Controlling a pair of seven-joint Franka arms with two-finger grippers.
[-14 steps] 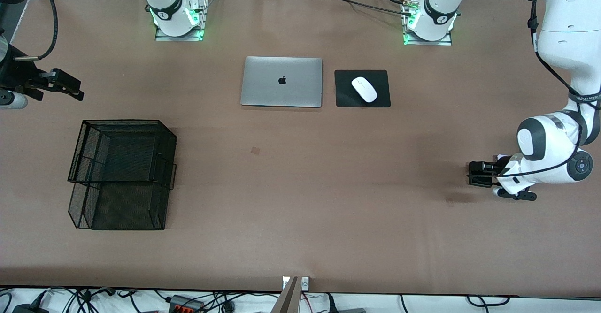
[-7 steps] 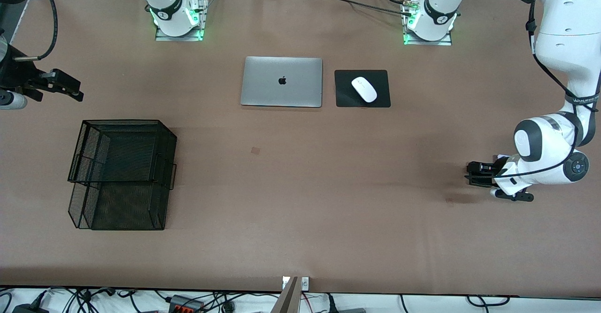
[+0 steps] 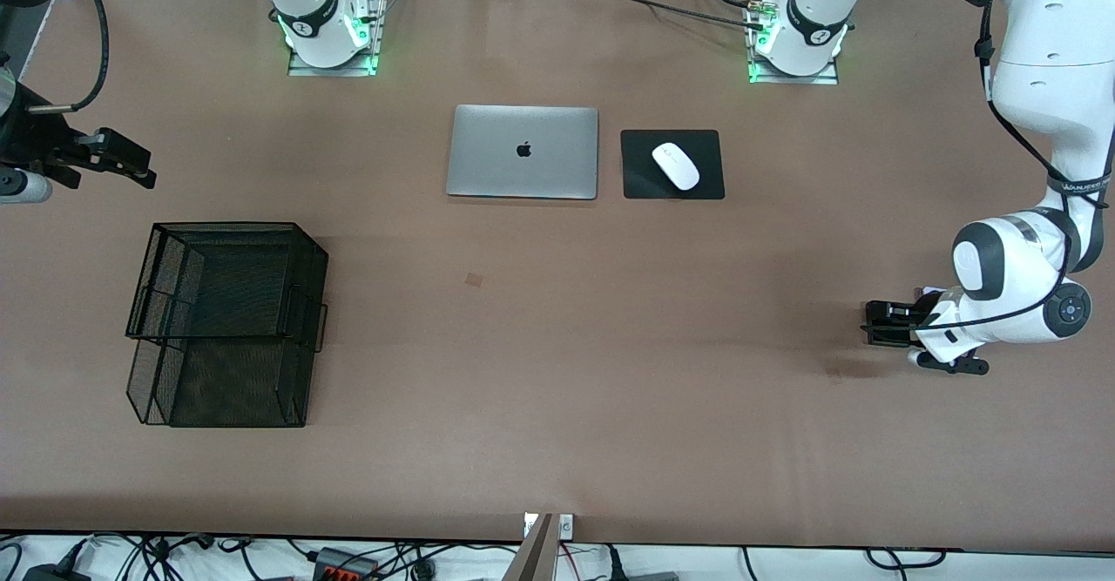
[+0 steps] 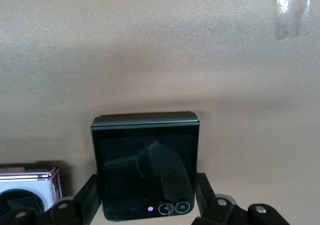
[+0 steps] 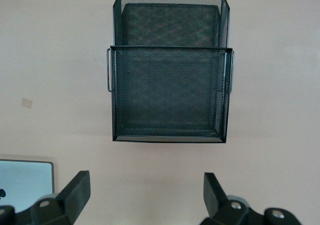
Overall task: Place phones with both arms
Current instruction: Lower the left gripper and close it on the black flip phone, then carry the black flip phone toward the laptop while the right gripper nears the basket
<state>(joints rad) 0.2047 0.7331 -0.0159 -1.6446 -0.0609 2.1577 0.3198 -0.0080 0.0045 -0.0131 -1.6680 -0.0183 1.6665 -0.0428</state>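
Observation:
My left gripper (image 3: 878, 325) is low at the left arm's end of the table. In the left wrist view, the left gripper (image 4: 146, 190) has its fingers (image 4: 89, 195) against both sides of the small squarish black phone (image 4: 145, 155). The lilac phone (image 4: 27, 190) with black circles lies right beside it, and a sliver of that phone shows by the wrist in the front view (image 3: 929, 291). The long slim black slab is out of view. My right gripper (image 3: 131, 165) is open and empty, up in the air at the right arm's end, and waits. It also shows in the right wrist view (image 5: 145, 190).
A black two-tier mesh tray (image 3: 226, 320) stands toward the right arm's end and also shows in the right wrist view (image 5: 169, 70). A silver laptop (image 3: 523, 152) and a white mouse (image 3: 676, 165) on a black pad (image 3: 640, 182) lie near the bases.
My left gripper has edged slightly toward the right arm's end and its elbow has shifted a little. The right arm has not moved.

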